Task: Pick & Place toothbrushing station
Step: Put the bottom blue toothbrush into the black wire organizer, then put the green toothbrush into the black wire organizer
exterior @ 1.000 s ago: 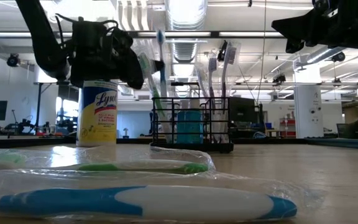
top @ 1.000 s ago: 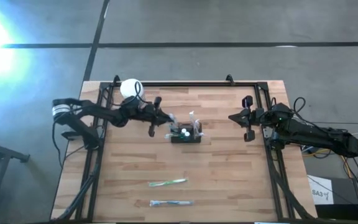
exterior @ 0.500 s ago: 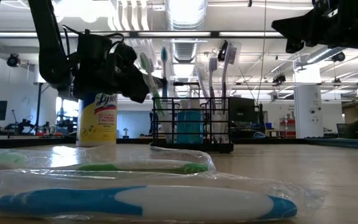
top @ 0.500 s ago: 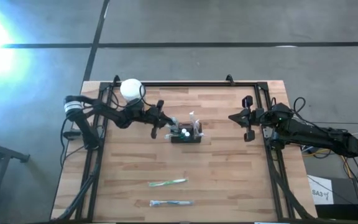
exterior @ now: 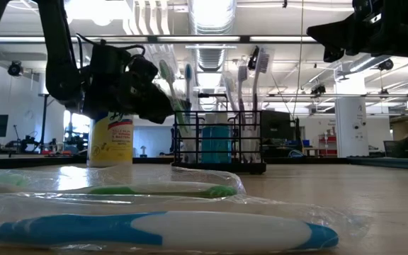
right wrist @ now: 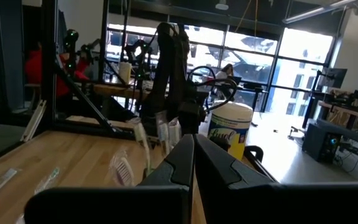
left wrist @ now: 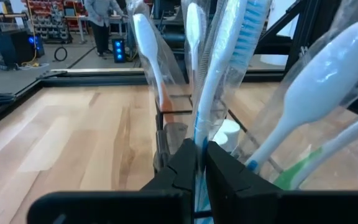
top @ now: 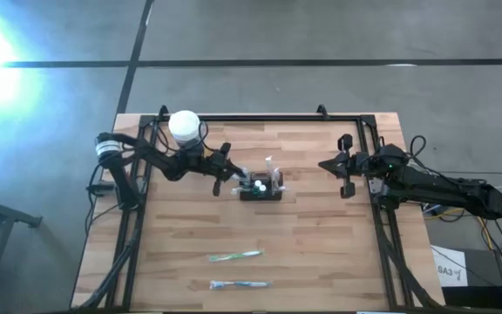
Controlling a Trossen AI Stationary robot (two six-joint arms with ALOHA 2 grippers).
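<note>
The small black rectangular wire-mesh caddy (top: 261,189) stands near the middle of the wooden bench (top: 321,253), a little toward the far edge, already holding several plastic-wrapped toothbrushes and a blue cup. The left claw (left wrist: 199,163) is at the caddy's left side, its fingers pinched on a wrapped blue-and-white toothbrush (left wrist: 219,74) whose lower end sits among the others in the caddy; this brush looks about placed, with only the release left. Two more wrapped toothbrushes lie flat toward the near edge: a green one (top: 234,255) and a blue one (top: 239,284), both untouched, so the job seems partly done. A white-lidded round jar with a yellow label (top: 184,126) stands by the far left corner. The right claw (top: 347,177) waits closed and empty above the right edge.
</note>
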